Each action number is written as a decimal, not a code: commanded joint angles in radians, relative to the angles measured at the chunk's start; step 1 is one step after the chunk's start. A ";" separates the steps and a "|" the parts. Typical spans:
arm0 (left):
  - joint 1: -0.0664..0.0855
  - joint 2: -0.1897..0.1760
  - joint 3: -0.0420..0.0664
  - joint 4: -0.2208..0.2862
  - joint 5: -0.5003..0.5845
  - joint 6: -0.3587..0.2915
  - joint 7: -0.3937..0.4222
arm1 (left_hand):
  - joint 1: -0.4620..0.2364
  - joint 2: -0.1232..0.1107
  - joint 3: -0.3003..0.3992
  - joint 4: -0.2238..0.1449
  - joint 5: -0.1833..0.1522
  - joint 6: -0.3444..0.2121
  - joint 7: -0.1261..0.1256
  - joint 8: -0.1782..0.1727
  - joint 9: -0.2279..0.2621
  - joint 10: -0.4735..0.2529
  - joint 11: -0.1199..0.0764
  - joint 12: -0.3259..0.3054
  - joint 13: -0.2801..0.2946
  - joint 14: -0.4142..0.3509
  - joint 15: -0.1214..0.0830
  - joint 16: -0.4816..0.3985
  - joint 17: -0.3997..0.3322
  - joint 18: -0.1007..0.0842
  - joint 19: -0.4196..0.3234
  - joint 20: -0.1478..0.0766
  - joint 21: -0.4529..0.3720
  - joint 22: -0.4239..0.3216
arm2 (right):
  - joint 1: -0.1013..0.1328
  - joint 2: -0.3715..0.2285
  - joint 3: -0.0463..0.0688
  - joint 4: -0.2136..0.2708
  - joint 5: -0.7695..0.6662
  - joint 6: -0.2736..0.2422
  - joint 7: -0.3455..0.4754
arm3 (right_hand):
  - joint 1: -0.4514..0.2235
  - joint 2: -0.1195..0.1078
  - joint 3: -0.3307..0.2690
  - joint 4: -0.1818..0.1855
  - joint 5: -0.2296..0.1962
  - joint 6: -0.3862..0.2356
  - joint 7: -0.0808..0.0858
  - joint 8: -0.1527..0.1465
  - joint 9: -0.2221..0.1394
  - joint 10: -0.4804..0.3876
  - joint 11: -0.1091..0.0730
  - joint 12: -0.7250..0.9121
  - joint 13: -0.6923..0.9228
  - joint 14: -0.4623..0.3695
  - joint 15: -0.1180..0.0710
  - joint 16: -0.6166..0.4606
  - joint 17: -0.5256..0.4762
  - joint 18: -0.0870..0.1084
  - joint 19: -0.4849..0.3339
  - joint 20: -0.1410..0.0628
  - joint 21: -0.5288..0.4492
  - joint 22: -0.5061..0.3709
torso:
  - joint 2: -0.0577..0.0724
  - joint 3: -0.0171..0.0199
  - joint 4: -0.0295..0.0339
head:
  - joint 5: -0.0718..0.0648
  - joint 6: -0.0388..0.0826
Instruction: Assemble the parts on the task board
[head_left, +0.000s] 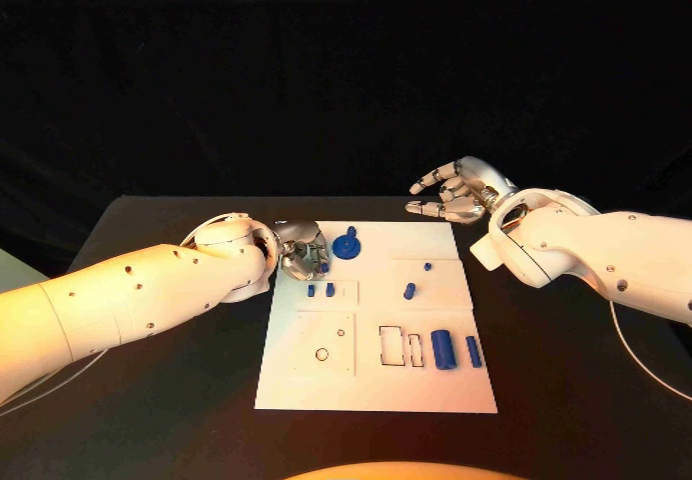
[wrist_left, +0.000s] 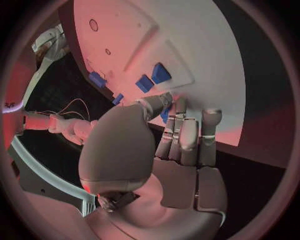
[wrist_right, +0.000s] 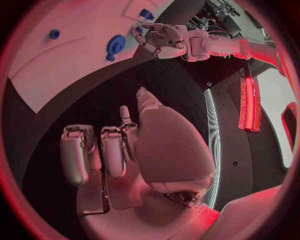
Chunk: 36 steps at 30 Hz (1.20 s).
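The fingers (wrist_left: 178, 131) of the left hand (head_left: 300, 250) were curled on a small blue part (wrist_left: 165, 115) at the task board's (head_left: 433, 385) far-left corner. It could slip out if the hold was loose. The right hand (head_left: 459, 190) hung over the bench (head_left: 159, 400), fingers apart, holding nothing. The board's cut-out slots (head_left: 394, 345) had blue pieces (head_left: 444, 350) lying just beside them.
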 joint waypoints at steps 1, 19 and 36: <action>-0.001 -0.001 0.000 0.003 0.003 0.000 0.000 | -0.001 -0.008 0.001 -0.004 -0.001 -0.039 -0.004 -0.030 -0.014 0.011 -0.002 -0.007 0.004 0.000 0.004 0.007 -0.001 -0.015 0.005 -0.001 -0.004 0.000 | 0.000 -0.001 0.000 0.001 -0.009 0.002 0.006 | -0.002 0.005 0.003 0.003 0.005 -0.007 0.002 0.005 -0.001 -0.004 -0.003 -0.005 0.111 0.077 0.001 -0.003 0.155 0.007 0.068 -0.002 -0.005 0.209 | 0.000 -0.0004 -0.0001 | -0.001 0.000; -0.001 -0.009 0.001 0.006 0.005 -0.004 -0.006 | -0.003 -0.016 -0.011 -0.001 -0.001 -0.110 -0.010 -0.085 -0.041 0.015 -0.005 -0.016 0.011 -0.001 0.002 0.008 -0.004 -0.015 0.007 -0.004 -0.008 0.000 | 0.000 -0.002 0.000 0.000 -0.010 0.006 0.002 | -0.002 0.004 0.003 0.002 0.005 -0.008 0.002 0.005 -0.001 -0.005 -0.003 -0.007 0.109 0.077 0.001 -0.004 0.154 0.008 0.067 -0.002 -0.006 0.208 | 0.000 -0.0002 -0.0002 | 0.001 0.000; 0.000 -0.129 0.048 0.016 0.500 -0.149 0.100 | 0.037 0.003 0.034 -0.047 0.000 -0.016 0.033 -0.041 -0.053 -0.055 0.040 -0.045 0.010 -0.321 0.034 -0.256 -0.498 0.031 -0.225 0.016 -0.204 -0.211 | -0.005 -0.018 -0.005 -0.015 -0.343 0.200 -0.009 | 0.109 -0.093 0.259 0.000 0.013 0.062 0.000 0.024 -0.012 -0.365 0.006 -1.117 -0.888 0.002 0.004 -0.190 -0.113 0.067 -0.043 -0.003 -0.302 0.033 | -0.001 0.0004 0.0005 | -0.026 0.018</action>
